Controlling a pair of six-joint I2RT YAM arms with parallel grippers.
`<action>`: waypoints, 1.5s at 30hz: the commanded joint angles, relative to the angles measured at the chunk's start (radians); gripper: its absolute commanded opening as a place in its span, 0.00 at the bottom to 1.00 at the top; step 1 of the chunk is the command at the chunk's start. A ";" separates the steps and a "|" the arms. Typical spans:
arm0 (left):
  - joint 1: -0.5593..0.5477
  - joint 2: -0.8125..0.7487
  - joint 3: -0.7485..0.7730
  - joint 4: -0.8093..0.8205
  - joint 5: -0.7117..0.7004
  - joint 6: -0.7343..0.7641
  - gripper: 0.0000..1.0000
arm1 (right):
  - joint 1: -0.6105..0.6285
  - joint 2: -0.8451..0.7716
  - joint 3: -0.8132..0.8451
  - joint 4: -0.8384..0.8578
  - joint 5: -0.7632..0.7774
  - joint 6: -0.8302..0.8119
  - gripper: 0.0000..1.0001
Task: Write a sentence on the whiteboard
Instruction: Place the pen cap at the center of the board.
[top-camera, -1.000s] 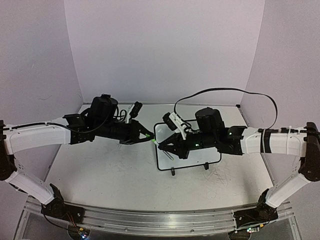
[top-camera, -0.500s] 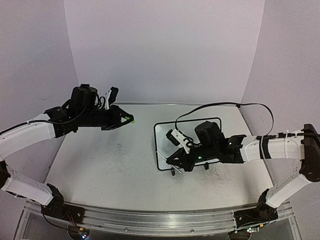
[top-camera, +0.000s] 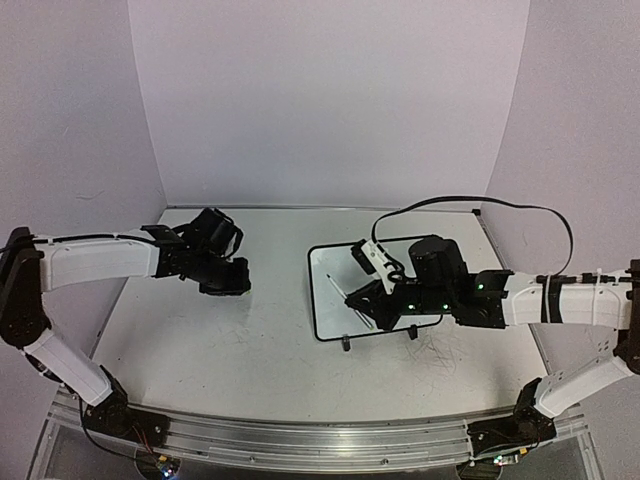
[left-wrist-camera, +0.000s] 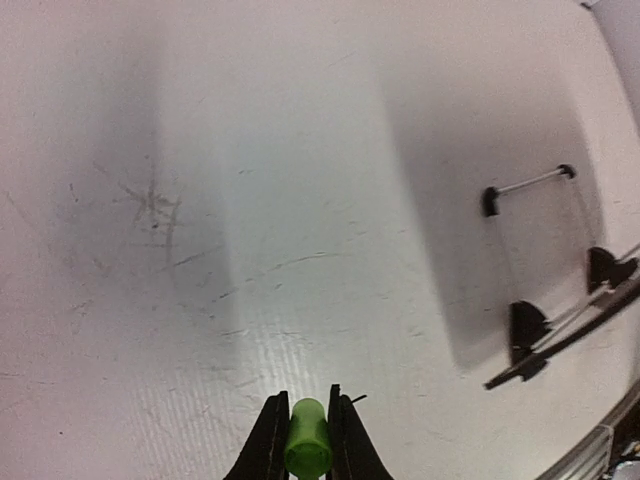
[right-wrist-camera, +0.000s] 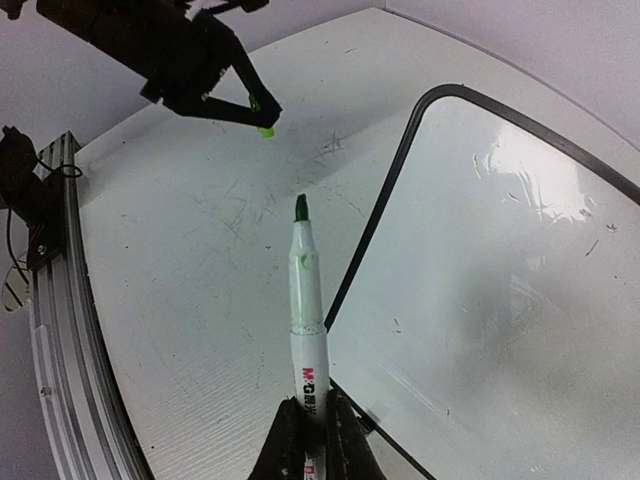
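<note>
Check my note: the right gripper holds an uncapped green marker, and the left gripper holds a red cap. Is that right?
No. The left wrist view shows the cap in the left gripper is green, not red. The right gripper does hold an uncapped green marker.

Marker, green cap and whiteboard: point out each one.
marker (right-wrist-camera: 304, 290), right wrist view, on its white barrel
green cap (left-wrist-camera: 307, 445), left wrist view, on its rounded end
whiteboard (right-wrist-camera: 520, 300), right wrist view, on bare white surface
</note>
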 joint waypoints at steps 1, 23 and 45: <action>0.001 0.081 0.014 -0.009 -0.129 0.035 0.01 | 0.005 -0.012 0.010 0.037 0.021 0.020 0.00; -0.074 0.247 -0.186 0.377 -0.320 0.014 0.17 | 0.005 0.010 0.005 0.072 -0.019 0.044 0.00; -0.082 -0.215 -0.087 0.201 -0.059 0.066 0.83 | 0.004 0.036 -0.011 0.077 -0.025 0.034 0.00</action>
